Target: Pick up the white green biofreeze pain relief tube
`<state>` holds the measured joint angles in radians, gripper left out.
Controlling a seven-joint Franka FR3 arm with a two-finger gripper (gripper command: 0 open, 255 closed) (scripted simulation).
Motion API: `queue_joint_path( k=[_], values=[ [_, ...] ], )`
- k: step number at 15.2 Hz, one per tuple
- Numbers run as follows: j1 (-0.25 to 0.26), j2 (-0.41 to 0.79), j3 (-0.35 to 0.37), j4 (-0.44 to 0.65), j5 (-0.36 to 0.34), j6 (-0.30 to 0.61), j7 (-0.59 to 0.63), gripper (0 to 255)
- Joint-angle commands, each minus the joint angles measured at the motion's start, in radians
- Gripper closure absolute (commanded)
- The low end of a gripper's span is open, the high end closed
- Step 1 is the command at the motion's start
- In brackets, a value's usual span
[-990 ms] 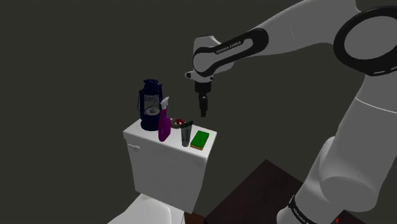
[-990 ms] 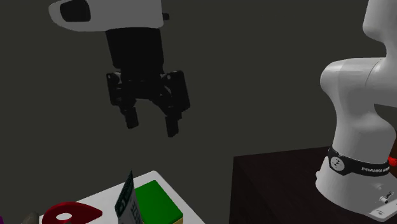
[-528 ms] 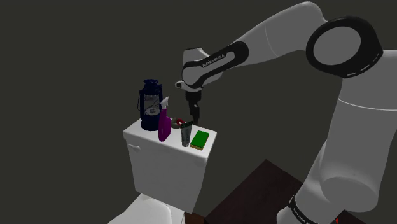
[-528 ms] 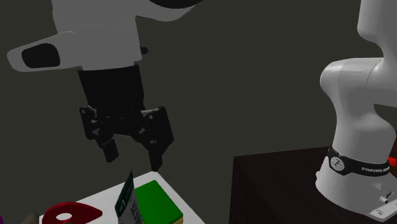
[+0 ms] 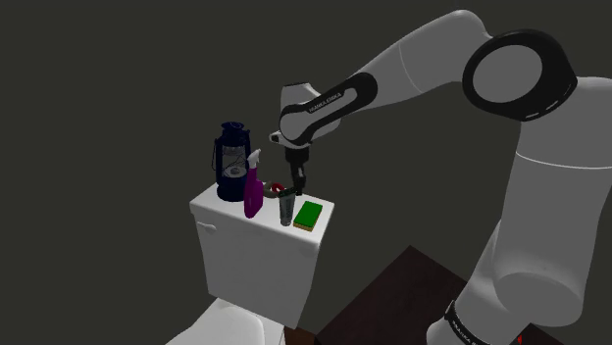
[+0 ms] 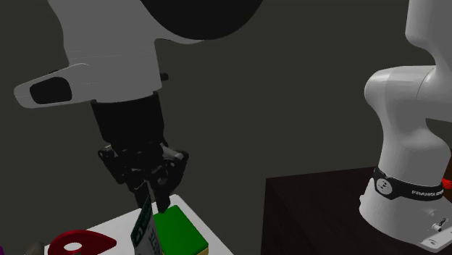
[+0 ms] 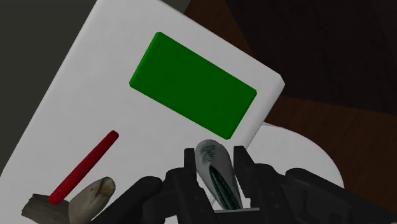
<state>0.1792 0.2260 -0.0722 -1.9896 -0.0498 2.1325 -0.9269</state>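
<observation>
On the white tank lid (image 5: 210, 207), between a purple spray bottle (image 5: 253, 190) and a flat green block (image 5: 309, 215), the white and green tube (image 5: 285, 210) is shown standing upright. This posture leaves its upper end free to be approached from above. The jaws are seen lowered over that end, one on either side. In the wrist view the tube fills the gap between them, so they are judged to be clamped on it rather than merely straddling it. The tube's foot appears to rest on the lid, and lifting is not yet done. A dark blue lantern (image 5: 231, 157) is set behind the bottle, and a red piece (image 7: 84, 167) lies on the lid near the tube; both are clear of the grasp. Compared with half a second earlier, the hand has been brought down onto the tube, and the jaws, then spread wide, have been drawn together. A second earlier the hand was held higher and further toward the shoulder view's right.
</observation>
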Motion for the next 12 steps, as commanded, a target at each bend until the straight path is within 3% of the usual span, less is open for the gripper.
queue_joint_path(
  k=[1,8,12],
  values=[
    [0.0,0.0,0.0,-0.001,0.0,0.001,0.0,255],
    [0.0,0.0,0.0,0.0,0.0,0.0,0.0,255],
    [0.0,-0.026,0.0,0.022,-0.001,-0.048,-0.002,255]
  ],
)
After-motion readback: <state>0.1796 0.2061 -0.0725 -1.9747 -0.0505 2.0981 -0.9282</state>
